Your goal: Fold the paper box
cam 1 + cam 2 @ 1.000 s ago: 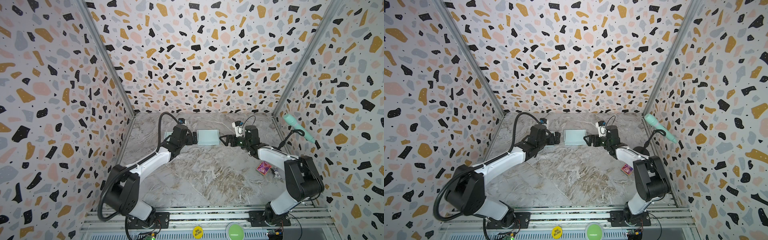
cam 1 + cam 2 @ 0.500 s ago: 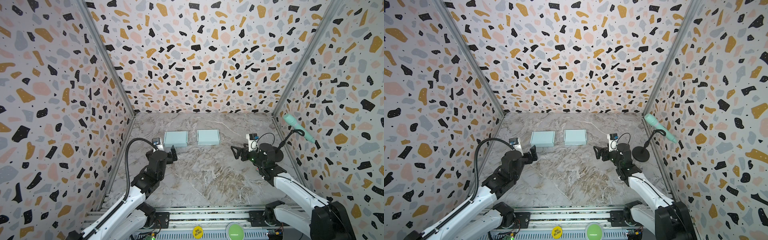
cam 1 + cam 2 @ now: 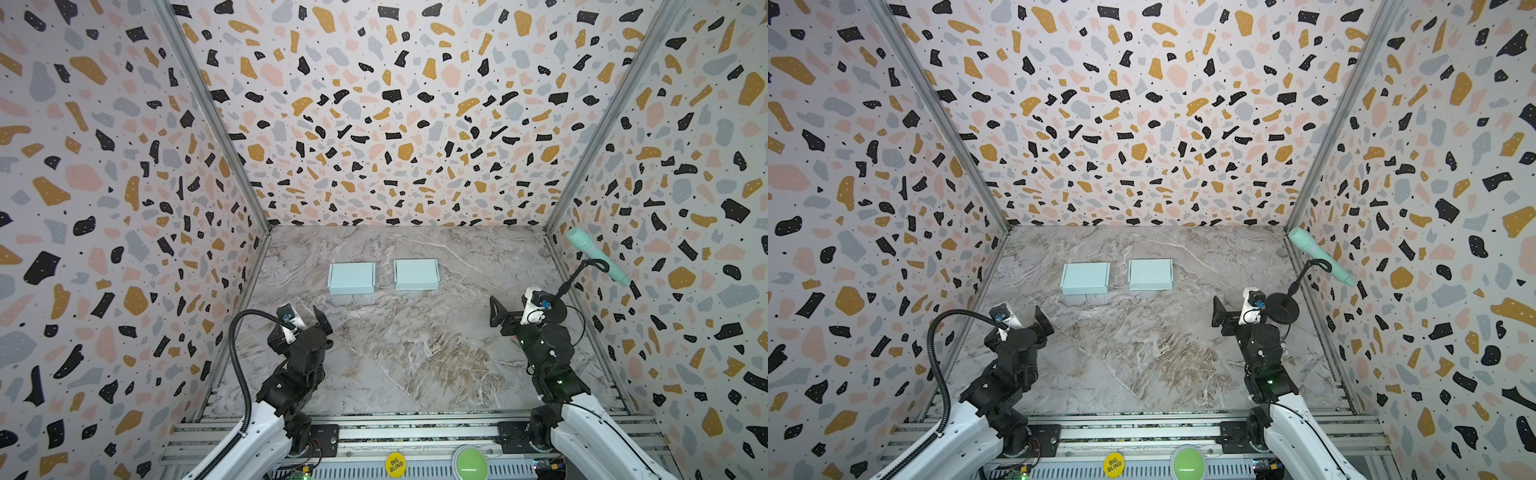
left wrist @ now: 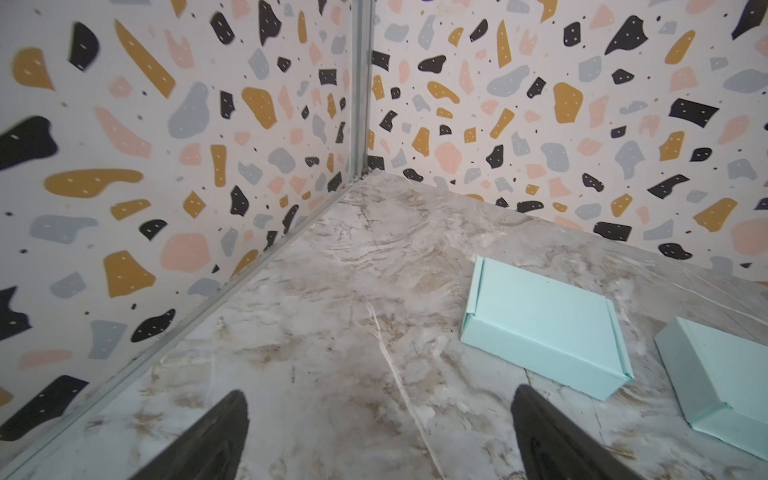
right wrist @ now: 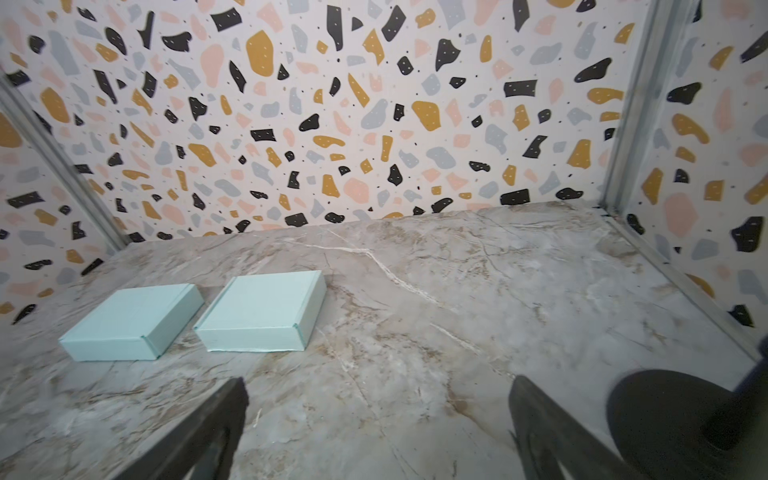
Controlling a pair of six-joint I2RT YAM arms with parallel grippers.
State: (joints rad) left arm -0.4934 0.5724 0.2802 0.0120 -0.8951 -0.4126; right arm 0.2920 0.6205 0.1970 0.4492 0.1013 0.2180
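Two closed pale mint paper boxes lie side by side on the marble table, one to the left (image 3: 351, 278) (image 3: 1085, 278) (image 4: 540, 324) (image 5: 133, 322) and one to the right (image 3: 416, 274) (image 3: 1150, 274) (image 4: 723, 374) (image 5: 262, 311). My left gripper (image 3: 307, 320) (image 3: 1025, 322) (image 4: 379, 392) hangs open near the front left, well short of the boxes, with nothing between its fingers. On the right side my right gripper (image 3: 513, 309) (image 3: 1235, 309) (image 5: 378, 382) is open and empty too, pointing toward the boxes.
A mint microphone (image 3: 596, 257) (image 3: 1318, 259) leans on a black stand whose round base (image 3: 552, 309) (image 5: 673, 415) sits right beside my right gripper. Terrazzo walls close in three sides. A yellow button (image 3: 395, 464) and a green button (image 3: 471, 463) sit on the front rail.
Both arms have drawn back from the boxes at the rear toward the front of the table, jaws open throughout. The left box, hidden by the left arm one second ago, now shows.
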